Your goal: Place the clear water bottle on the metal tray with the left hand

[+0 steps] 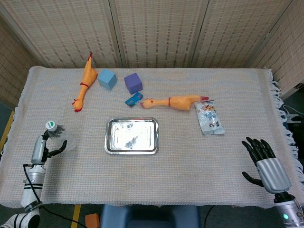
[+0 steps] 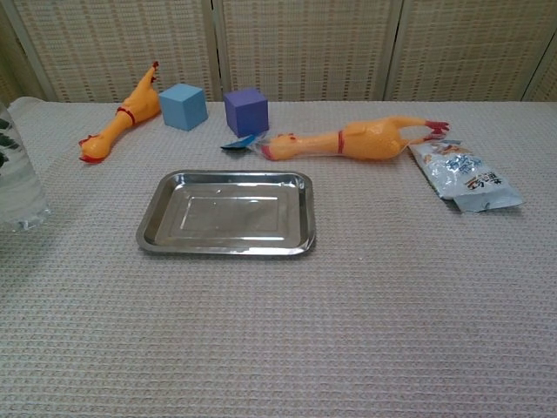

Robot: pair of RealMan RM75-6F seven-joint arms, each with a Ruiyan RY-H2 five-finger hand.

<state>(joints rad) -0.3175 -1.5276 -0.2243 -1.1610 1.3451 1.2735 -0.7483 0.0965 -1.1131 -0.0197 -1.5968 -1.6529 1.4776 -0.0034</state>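
Your left robot hand [image 1: 47, 148] has its fingers curled around the clear water bottle [image 1: 58, 135], which stands upright near the worktop's [image 1: 190, 161] left edge. The metal tray [image 1: 131, 151] lies to the bottle's right, near the worktop's middle, its long axis running left to right, and holds nothing. So carry the bottle rightward and set it down upright. Your right robot hand [image 1: 264, 164] rests spread and holding nothing by the front right corner, well apart.
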